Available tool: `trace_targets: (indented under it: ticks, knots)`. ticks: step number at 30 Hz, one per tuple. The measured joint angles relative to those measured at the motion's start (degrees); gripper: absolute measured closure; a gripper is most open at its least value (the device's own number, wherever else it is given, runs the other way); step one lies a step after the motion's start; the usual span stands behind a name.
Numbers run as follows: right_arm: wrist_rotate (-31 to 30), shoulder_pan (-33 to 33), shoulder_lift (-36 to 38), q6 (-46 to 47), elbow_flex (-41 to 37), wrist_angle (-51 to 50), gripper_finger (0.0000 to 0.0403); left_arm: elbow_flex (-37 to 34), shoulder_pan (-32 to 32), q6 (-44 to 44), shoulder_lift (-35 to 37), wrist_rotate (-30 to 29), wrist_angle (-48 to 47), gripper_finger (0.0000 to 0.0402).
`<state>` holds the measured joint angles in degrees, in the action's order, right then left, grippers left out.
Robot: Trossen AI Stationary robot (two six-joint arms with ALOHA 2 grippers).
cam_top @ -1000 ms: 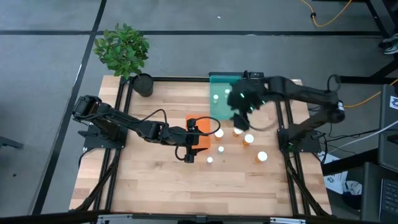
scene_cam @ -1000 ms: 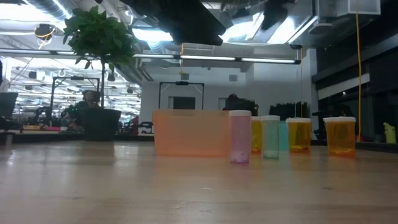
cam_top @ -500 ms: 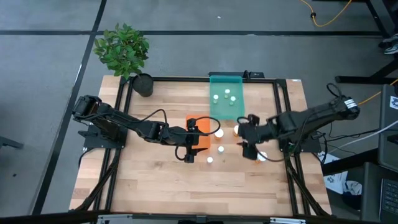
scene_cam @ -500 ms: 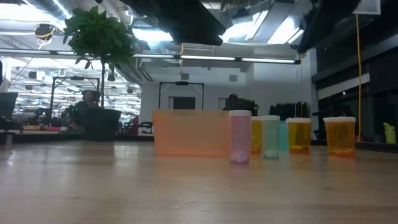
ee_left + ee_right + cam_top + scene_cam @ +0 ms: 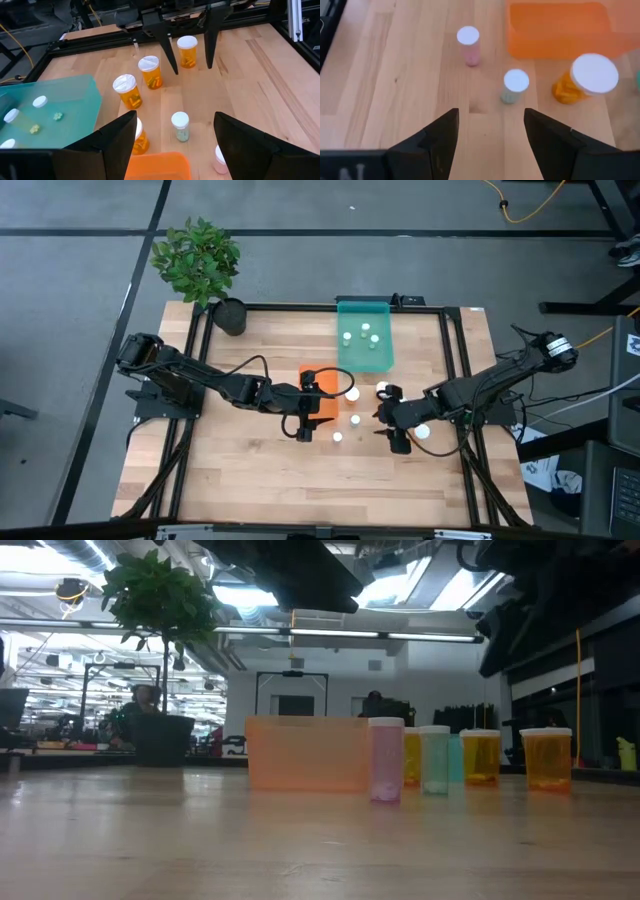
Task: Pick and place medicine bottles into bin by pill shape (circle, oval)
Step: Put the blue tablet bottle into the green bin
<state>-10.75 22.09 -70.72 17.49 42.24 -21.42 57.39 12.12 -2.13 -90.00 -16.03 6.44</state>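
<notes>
1. Two bins sit on the wooden table (image 5: 250, 480): an orange bin (image 5: 318, 392) at the centre of the high view and a teal bin (image 5: 364, 345) above and right of it, toward the upper middle of the frame.
2. At the upper left of the high view a potted plant (image 5: 198, 265) stands on the table's far corner.
3. The left gripper (image 5: 305, 408) lies left of centre in the high view, over the orange bin's lower part. Its fingers (image 5: 120, 135) stand spread wide apart in the left wrist view and hold nothing.
4. In the teal bin, three small white-capped bottles (image 5: 365, 332) lie close together near its upper half.
5. On the table just right of the orange bin stand the loose medicine bottles (image 5: 351, 394). In the right wrist view a pink-bodied bottle (image 5: 468, 45) stands upper left, a pale teal one (image 5: 514, 85) sits at the centre, and an amber one (image 5: 587, 78) sits at the right, near the orange bin's side.
6. In the left wrist view, three more amber bottles (image 5: 150, 71) stand in a slanting row at the upper centre of the frame.
7. The right gripper (image 5: 391, 420) hangs right of centre in the high view, just beside the amber bottles. Its fingers (image 5: 440, 135) are parted with bare wood between them, gripping nothing.
8. In the low view the bottles line up to the right of the orange bin, all upright.
</notes>
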Motion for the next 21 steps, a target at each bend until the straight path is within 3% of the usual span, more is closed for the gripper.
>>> trace_targets:
  ticks: [21]
  knots:
    - [-0.19, -0.15, 0.00, -3.61, -0.20, 1.61, 0.0176, 0.00, 0.00, 0.00, 0.00, -0.02, 0.00, 0.0145]
